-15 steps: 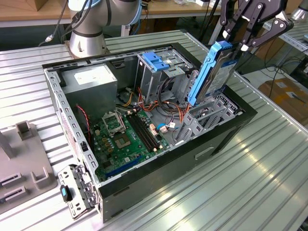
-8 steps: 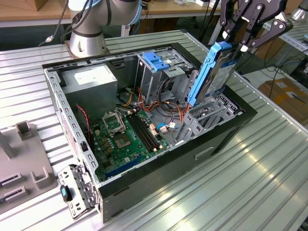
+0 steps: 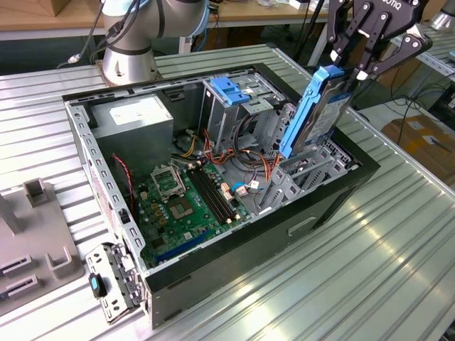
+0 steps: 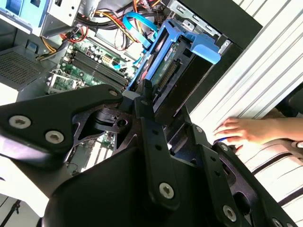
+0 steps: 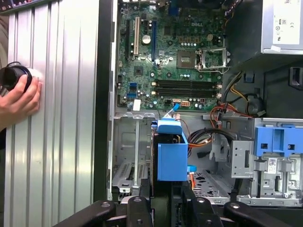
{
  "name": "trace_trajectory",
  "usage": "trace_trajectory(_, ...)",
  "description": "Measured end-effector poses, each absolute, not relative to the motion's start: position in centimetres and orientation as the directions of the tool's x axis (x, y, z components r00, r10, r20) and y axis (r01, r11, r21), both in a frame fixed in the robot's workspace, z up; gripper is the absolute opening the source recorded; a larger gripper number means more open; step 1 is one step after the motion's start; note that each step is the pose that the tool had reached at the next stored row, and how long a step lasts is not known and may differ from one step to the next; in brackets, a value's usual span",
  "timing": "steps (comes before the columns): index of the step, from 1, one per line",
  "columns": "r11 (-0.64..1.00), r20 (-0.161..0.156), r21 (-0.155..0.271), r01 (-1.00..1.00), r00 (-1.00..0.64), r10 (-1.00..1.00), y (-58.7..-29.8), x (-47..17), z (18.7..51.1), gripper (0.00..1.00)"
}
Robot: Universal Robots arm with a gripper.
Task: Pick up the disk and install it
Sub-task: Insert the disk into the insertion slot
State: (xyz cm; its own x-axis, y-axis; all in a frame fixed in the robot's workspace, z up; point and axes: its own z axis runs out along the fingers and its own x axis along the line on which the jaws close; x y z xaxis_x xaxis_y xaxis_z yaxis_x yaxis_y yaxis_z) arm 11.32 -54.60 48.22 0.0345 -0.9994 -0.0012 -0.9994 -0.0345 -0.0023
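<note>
An open computer case (image 3: 334,195) lies on its side on a ribbed metal tabletop (image 3: 355,284), its inside facing up. In the exterior view, the robot's black hand (image 3: 352,67) comes in from above at the upper right. It is pinching the top end of the disk (image 3: 316,117) between its fingers. The disk, edged by its bright blue frame, stands nearly upright and leans slightly. Its lower end hangs above the grey metal bays at the case's end on the exterior view's right.

Just beside it, towards the exterior view's left, is a grey drive cage (image 3: 227,114) topped by a blue latch (image 3: 231,89). The green motherboard (image 3: 185,206) lies lower in the case.

In the second wrist view, a person's fingers (image 4: 236,130) rest on the tabletop outside the case.
</note>
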Motion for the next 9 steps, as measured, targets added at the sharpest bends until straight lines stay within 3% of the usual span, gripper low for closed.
trace_trajectory(9, -0.034, -0.001, -0.002, -0.999, 0.034, -0.999, -54.93, 11.33, 48.15, 0.35)
